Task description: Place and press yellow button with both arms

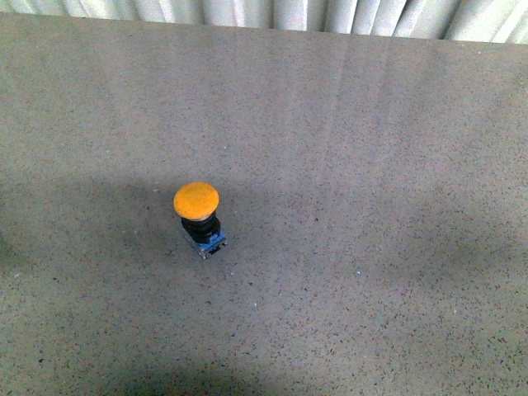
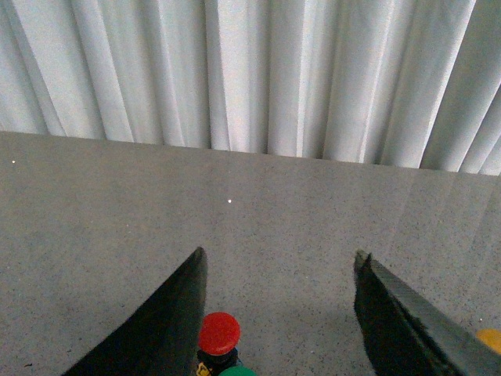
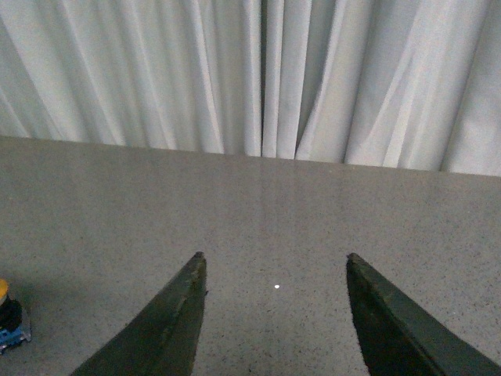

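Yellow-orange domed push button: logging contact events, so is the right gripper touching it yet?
Apart. In the right wrist view the yellow-orange domed push button sits at the frame edge, bare grey tabletop separating it from the right gripper's open black jaws.

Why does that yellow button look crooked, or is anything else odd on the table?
The yellow button is upright, its cap only looking offset from its blue base because of the camera's angle. Nothing looks spilled or broken. Both grippers, left and right, are open and empty. A red button sits under the left one.
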